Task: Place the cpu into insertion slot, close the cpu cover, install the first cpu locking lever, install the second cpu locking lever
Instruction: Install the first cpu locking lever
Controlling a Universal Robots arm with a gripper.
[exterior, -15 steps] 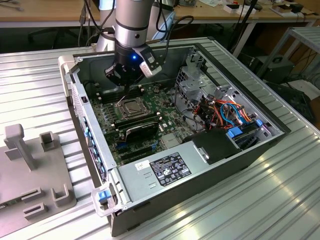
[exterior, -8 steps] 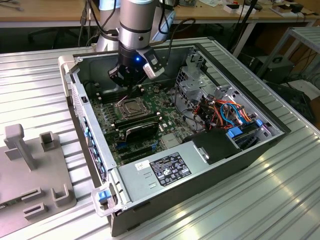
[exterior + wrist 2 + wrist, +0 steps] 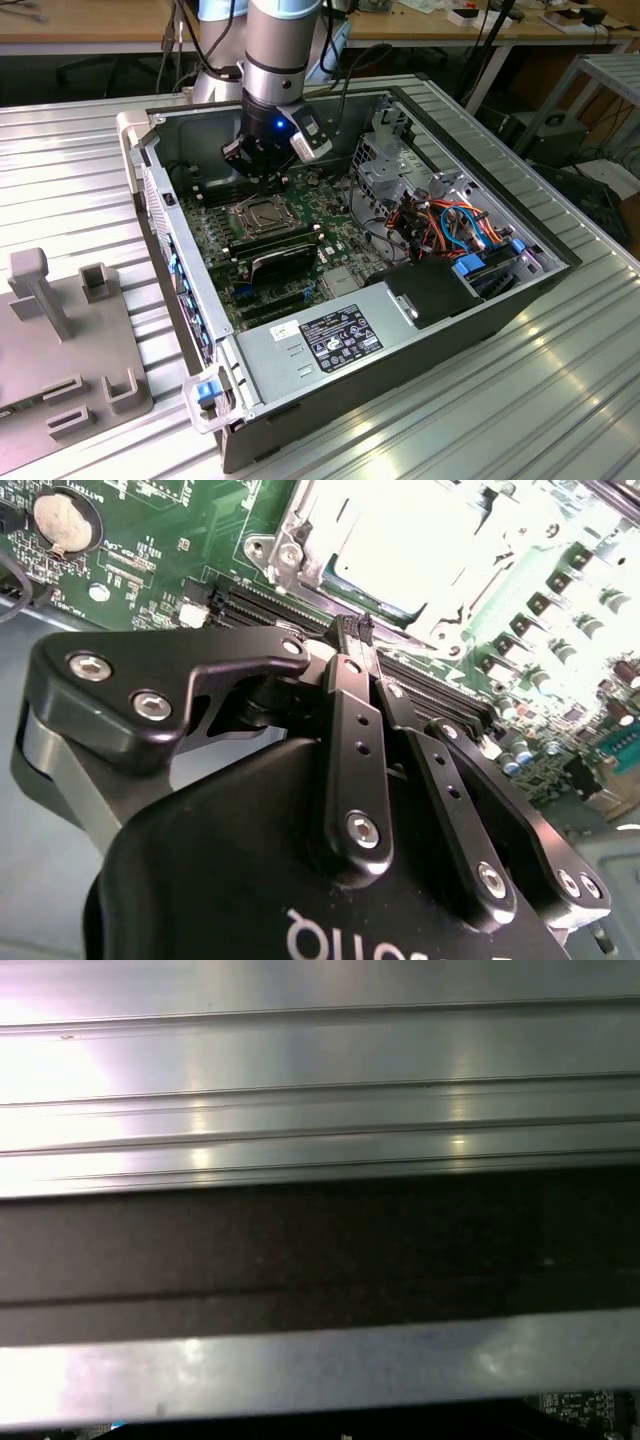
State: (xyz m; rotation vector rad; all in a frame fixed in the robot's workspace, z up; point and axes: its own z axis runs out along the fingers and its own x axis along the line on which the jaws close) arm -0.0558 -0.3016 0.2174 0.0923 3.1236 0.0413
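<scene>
Black two-finger gripper (image 3: 258, 172) on the arm hangs nose-down inside the open grey metal PC case (image 3: 178, 262), over the green motherboard (image 3: 335, 240). In the second wrist view its fingers (image 3: 352, 730) are pressed together at the tips. Nothing shows between them, so empty by the look of it.

Small flat square cpu w/ silver-grey metal top (image 3: 400, 535) is not in the hand. It sits in the square dark insertion slot w/ silvery rim (image 3: 272, 546), glaring bright. In the exterior view the slot and chip sit just below the gripper.

Thin square silvery cpu cover (image 3: 316, 530) seems to lie flat round the chip (heavy glare, so can't confirm it's fully down). Locking levers: can't pick them out.

Key relation: the slot lies ahead of the fingertips, along the way they point, beyond the long narrow black memory slots (image 3: 255, 602). Those run crosswise right beneath the tips. Tips are near the slot's closest edge but apart from it — contact w/ the board can't be told. The slot is square, so it has no real long axis. Its closest edge runs parallel to the mem slots, i.e. across the fingers.

Judgement: chip placement looks done — work stands at the cover/lever stage.
</scene>
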